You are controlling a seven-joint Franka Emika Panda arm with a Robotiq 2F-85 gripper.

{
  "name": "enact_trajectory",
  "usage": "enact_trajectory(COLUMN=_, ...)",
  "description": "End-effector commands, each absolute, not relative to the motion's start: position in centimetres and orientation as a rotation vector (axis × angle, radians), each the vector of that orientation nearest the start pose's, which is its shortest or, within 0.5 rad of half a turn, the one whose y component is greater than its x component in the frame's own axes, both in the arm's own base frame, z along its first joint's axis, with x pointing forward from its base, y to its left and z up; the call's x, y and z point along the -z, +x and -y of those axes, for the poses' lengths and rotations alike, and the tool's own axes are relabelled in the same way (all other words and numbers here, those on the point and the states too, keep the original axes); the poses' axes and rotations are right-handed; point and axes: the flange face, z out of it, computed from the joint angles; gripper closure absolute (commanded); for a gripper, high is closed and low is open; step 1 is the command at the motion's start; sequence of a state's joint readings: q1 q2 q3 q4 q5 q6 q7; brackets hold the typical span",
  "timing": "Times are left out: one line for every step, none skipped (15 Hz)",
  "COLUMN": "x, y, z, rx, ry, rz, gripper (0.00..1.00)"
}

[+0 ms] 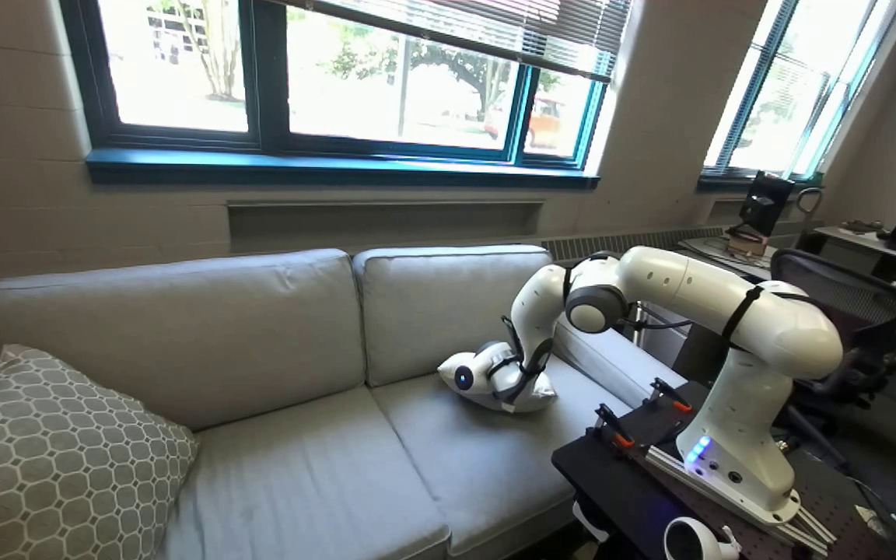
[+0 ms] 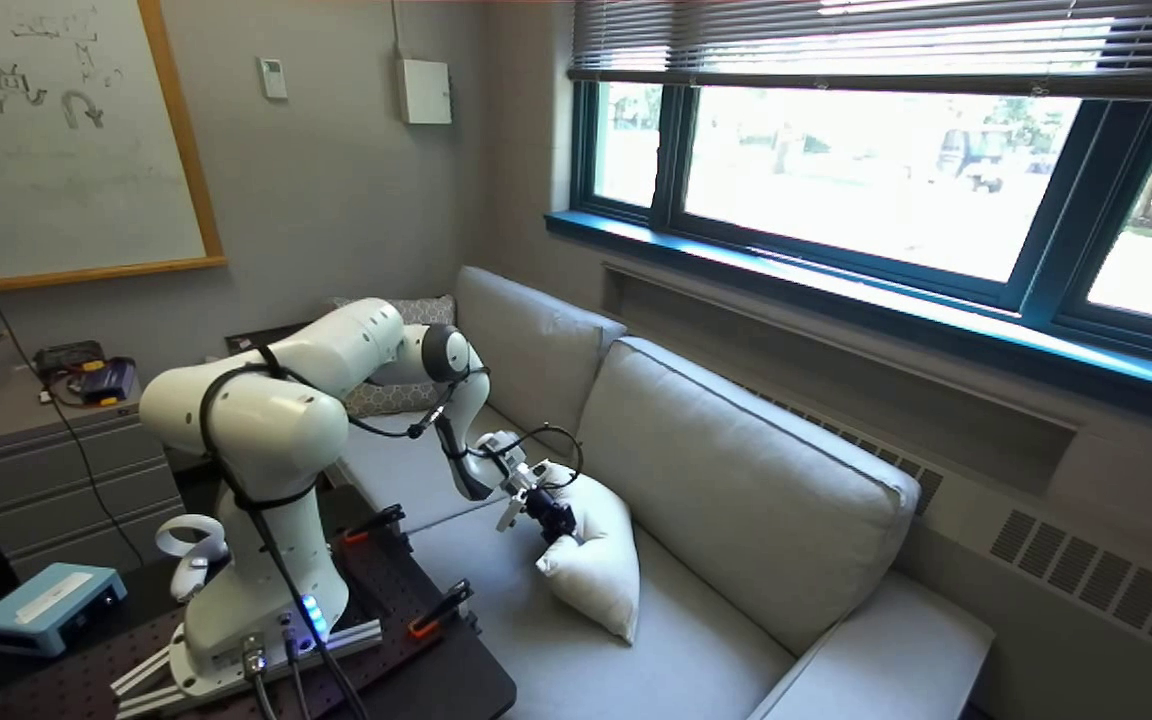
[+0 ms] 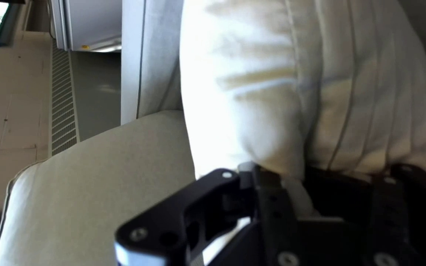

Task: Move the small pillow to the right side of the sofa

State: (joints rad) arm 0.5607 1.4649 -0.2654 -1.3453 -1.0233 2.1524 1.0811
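I can't tell if the claw grips the small pillow bent round it on the right half of the sofa. A loose pinch could slip; pushing hard could squash it into the back cushion.

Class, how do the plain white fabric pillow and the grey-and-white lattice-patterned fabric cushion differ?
The white pillow is plain; the lattice-patterned cushion is covered in pale outlined shapes. The pillow looks smaller than the cushion. The robot's hand touches the pillow, which is dented there; the cushion lies apart from the hand. Both look soft and rest on the pale grey fabric sofa.
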Motion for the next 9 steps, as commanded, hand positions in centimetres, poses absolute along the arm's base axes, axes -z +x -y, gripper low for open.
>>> enact_trajectory(x=14.8, y=57.9, z=-13.2, rx=-0.069, ry=2.147, rz=-0.228, gripper=0.94)
enact_trajectory(x=14.0, y=58.3, z=-13.5, rx=-0.035, ry=2.200, rz=-0.213, gripper=0.92)
enact_trajectory(x=13.3, y=58.2, z=-13.8, rx=-0.022, ry=2.237, rz=-0.193, gripper=0.93)
enact_trajectory(x=12.5, y=58.1, z=-13.9, rx=-0.002, ry=2.282, rz=-0.175, gripper=0.92)
enact_trajectory(x=11.6, y=58.1, z=-13.7, rx=0.006, ry=2.324, rz=-0.149, gripper=0.92)
enact_trajectory(x=10.5, y=57.8, z=-13.3, rx=0.009, ry=2.366, rz=-0.119, gripper=0.92)
enact_trajectory(x=9.4, y=57.5, z=-12.6, rx=0.005, ry=2.409, rz=-0.082, gripper=0.91)
enact_trajectory(x=8.5, y=57.1, z=-11.4, rx=0.001, ry=2.451, rz=-0.051, gripper=0.91)
enact_trajectory(x=7.6, y=57.1, z=-9.7, rx=-0.014, ry=2.490, rz=-0.016, gripper=0.91)
